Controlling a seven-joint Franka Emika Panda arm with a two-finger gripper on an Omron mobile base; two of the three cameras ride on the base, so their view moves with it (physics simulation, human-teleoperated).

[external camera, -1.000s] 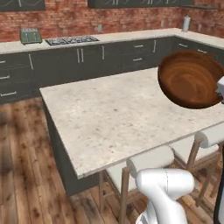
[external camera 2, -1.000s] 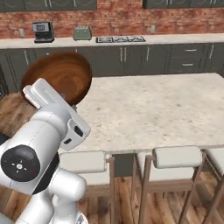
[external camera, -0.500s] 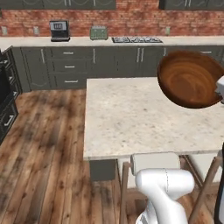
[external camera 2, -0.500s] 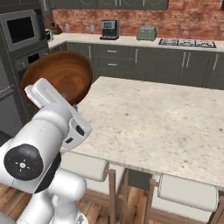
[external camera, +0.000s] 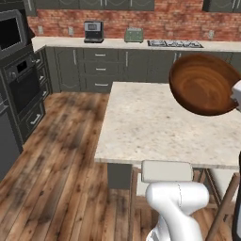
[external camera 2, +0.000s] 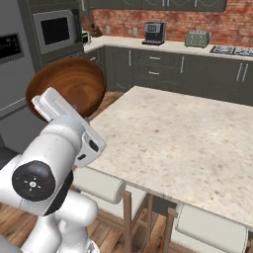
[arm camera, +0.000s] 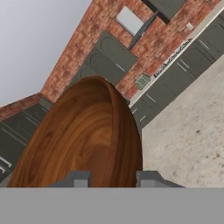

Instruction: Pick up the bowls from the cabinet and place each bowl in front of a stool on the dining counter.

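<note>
Gripper (arm camera: pixel 110 178) jaws are clamped on the rim of the dark-brown wooden bowl (external camera: pixel 204 84), one finger on each side of the wall, with the bowl tipped on edge and carried in the air. In the left base view the bowl hangs above the right part of the dining counter (external camera: pixel 141 127); in the right base view it sits (external camera 2: pixel 66 89) off the counter's (external camera 2: pixel 188 138) left corner, above the arm. Step in hand, by judgement: transport of the first bowl toward its place setting. A cushioned stool (external camera: pixel 167 172) stands at the near edge of the counter. The next move calls for levelling the bowl, lowering it onto the stone top just behind a stool, then releasing.
</note>
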